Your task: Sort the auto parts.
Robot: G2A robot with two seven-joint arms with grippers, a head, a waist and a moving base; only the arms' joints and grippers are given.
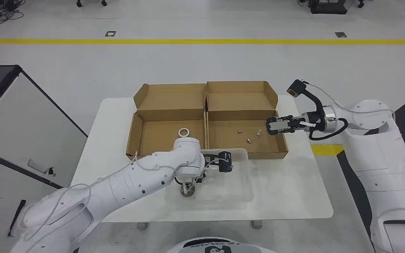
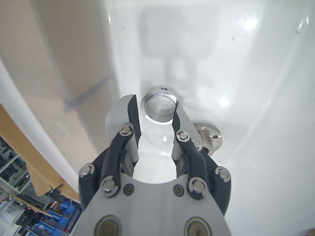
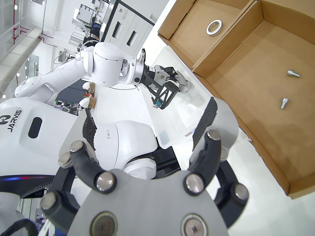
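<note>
Left gripper [image 2: 154,102] unclenched, jaws straddling ring [image 2: 160,91] near tray [image 2: 221,50] far edge, set for clamping. Right gripper [image 3: 150,114] released over box [image 1: 224,142] right edge, waiting.

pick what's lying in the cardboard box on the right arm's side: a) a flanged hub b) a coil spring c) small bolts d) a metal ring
c: small bolts lie on the floor of that box, while the metal ring sits in the other box.
</note>
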